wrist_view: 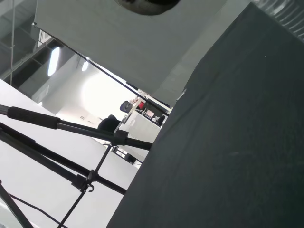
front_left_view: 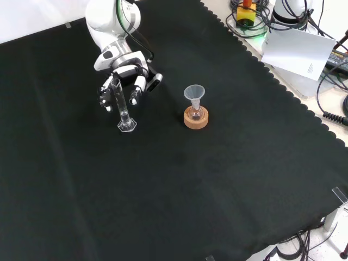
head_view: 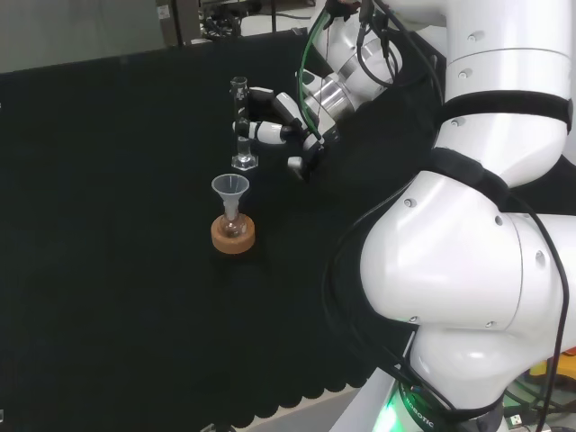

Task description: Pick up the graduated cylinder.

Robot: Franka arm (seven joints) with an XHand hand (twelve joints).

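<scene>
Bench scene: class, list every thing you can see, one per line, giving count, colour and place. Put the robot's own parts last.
Cylinder: one, clear glass, upright on the cloth, left of the funnel in the front view.
Funnel: one, clear, sitting in a small flask.
Flask: one, clear, on the cork ring.
Cork ring: one, tan, mid cloth.
Cloth: one, black, covering the bench.
Paper: one sheet, white, beyond the cloth's right edge, front view.
Arm: one, white.
Hand: one, black and white, fingers around the cylinder's upper part.

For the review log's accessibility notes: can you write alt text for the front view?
The hand reaches from the top, fingers around an upright clear graduated cylinder standing on the black cloth. To its right, a clear funnel sits in a small flask on a cork ring.
</scene>
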